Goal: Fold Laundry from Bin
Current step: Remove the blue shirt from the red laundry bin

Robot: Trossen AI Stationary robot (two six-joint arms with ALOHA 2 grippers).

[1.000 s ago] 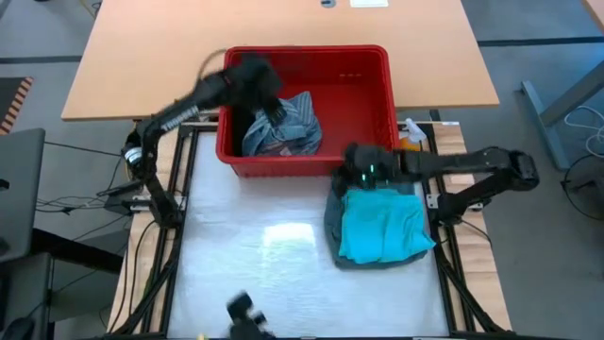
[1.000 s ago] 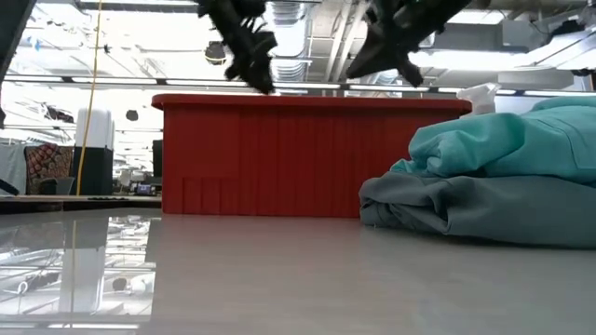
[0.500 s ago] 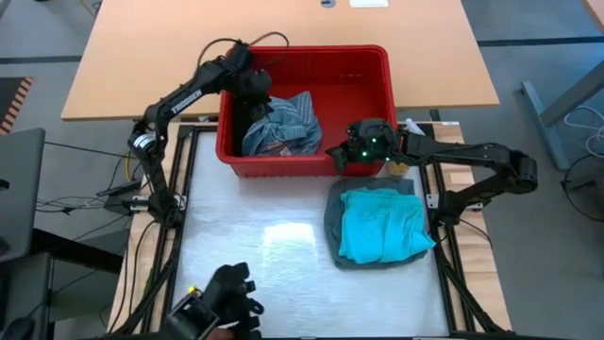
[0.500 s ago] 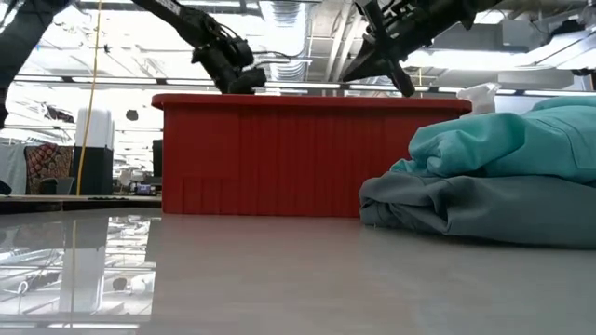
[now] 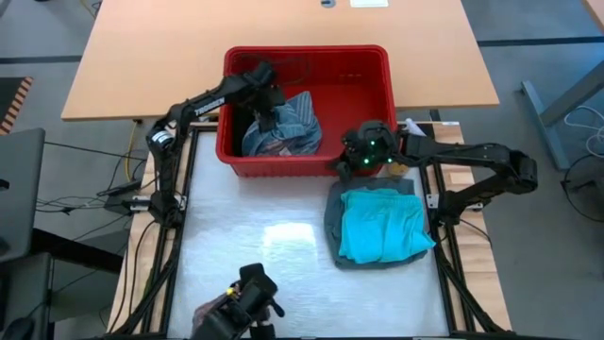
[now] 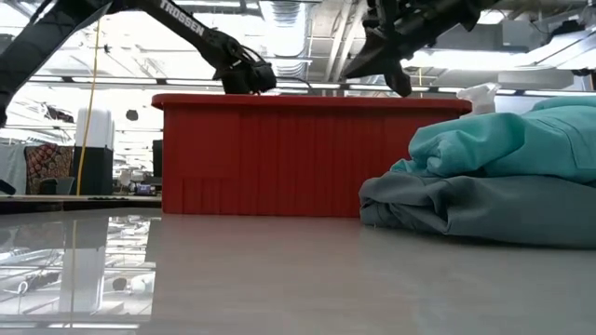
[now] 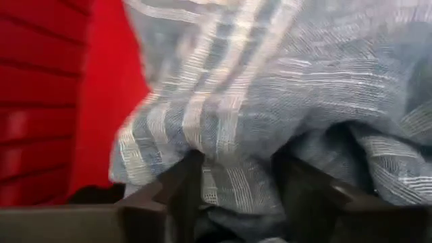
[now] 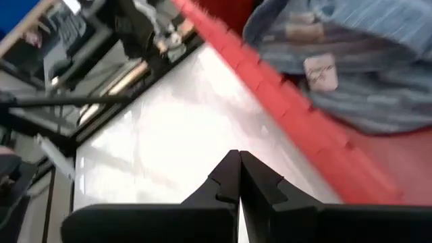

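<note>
The red bin [image 5: 377,66] stands at the table's far side, and the blue-grey striped cloth [image 5: 293,123] lies crumpled inside it. My left gripper [image 5: 268,113] reaches down into the bin, its fingers open [image 7: 239,196] and at that cloth [image 7: 283,81]. My right gripper [image 5: 342,162] hovers shut [image 8: 238,179] over the bin's near right corner and holds nothing. A folded teal garment [image 5: 382,225] rests on a grey-green one [image 5: 332,219] on the table's right half. My left gripper comes from above, slanting down, with one finger [image 7: 177,192] on each side of a raised fold of the striped cloth [image 7: 236,172]. Both fingertips show dark against the cloth. The cloth lies slack in the bin.
A black garment [image 5: 241,118] lies at the bin's left end beside the striped cloth. An orange spray bottle [image 5: 411,132] stands right of the bin. A person's hand with a dark object [image 5: 241,307] shows at the table's near edge. The white table top [image 5: 255,236] lies left of the stack.
My left gripper has come down from above the bin's far left corner into the bin, onto the striped cloth, rolling as it went. My right gripper has swung a little from over the folded stack's far edge toward the bin's near right corner.
</note>
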